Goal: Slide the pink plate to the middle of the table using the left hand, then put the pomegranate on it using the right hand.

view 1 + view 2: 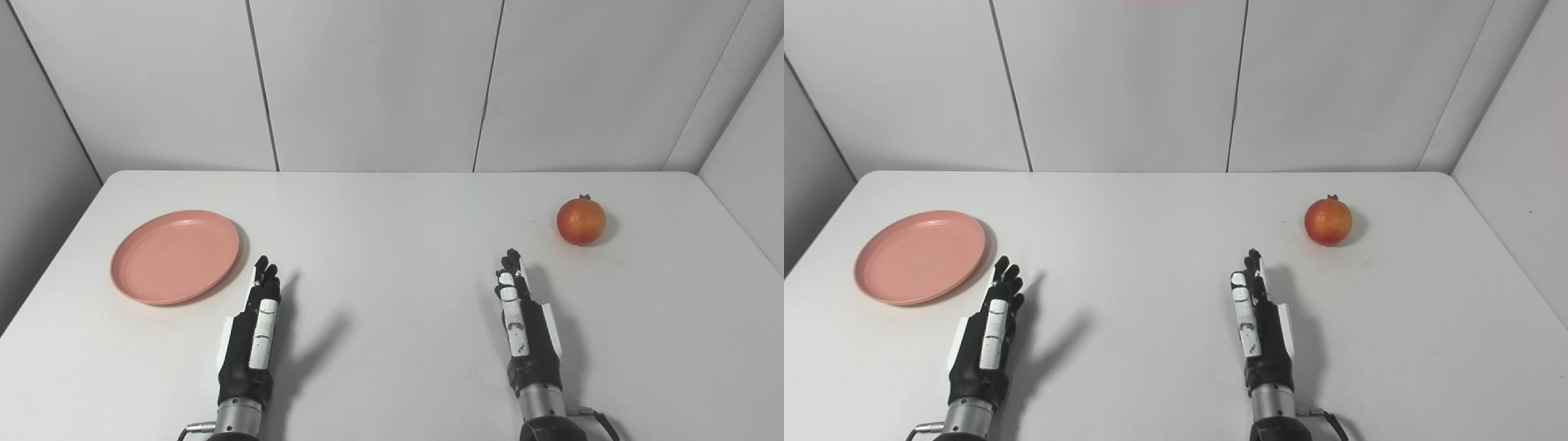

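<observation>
Left hand [254,331] empty, fingers extended, apparently just beside pink plate [175,255] near desk [392,294] left edge | right hand [525,324] empty, idle | pomegranate [580,220] far-right | step: slide not begun; next: contact plate rim.

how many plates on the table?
1. The pink plate lies empty near the table's left edge, just left of and beyond the left hand. The bare tabletop leaves nowhere for another to hide.

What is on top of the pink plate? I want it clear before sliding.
Nothing: the pink plate shows a bare face. What lies under it is covered by the plate.
</observation>
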You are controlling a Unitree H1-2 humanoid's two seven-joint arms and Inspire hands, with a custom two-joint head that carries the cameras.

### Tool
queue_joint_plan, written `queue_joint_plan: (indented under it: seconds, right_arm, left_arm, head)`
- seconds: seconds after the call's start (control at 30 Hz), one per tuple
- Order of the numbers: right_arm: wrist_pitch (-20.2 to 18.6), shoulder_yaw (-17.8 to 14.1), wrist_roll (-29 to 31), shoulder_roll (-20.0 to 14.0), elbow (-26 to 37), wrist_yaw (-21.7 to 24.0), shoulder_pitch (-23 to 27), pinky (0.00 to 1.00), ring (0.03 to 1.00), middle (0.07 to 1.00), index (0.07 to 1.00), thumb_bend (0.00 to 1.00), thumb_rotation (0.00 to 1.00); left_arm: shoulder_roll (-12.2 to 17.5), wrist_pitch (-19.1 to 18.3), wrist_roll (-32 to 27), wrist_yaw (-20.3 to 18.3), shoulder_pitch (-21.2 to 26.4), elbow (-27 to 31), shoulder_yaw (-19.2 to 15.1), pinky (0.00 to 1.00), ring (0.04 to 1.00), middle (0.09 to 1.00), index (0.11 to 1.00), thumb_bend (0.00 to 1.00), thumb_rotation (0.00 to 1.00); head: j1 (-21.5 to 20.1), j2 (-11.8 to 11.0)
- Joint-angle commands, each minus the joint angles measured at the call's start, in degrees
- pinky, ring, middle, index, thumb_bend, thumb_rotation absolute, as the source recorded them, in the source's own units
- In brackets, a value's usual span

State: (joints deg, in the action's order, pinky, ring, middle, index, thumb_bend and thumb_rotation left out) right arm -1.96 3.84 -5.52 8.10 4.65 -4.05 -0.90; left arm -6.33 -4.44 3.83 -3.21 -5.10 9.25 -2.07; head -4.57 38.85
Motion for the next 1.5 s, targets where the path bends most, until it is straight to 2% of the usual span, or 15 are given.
queue_joint_plan:
  seconds: [0.0,1.47]
  right_arm:
    - [-0.91,0.50,0.15,0.35,1.61,0.26,1.12,1.00,0.998,0.989,1.000,0.68,0.99]
    - [-1.71,0.74,1.10,0.12,1.99,0.53,1.01,1.00,0.979,0.979,1.000,0.68,0.98]
  left_arm:
    - [2.86,-1.09,0.04,-0.63,-0.64,1.17,0.52,1.00,1.000,1.000,1.000,0.76,0.96]
    - [3.08,-1.38,0.40,-0.72,-0.75,1.29,0.73,1.00,1.000,0.996,1.000,0.77,0.96]
  head:
    - [0.06,0.00]
    - [-0.02,0.05]
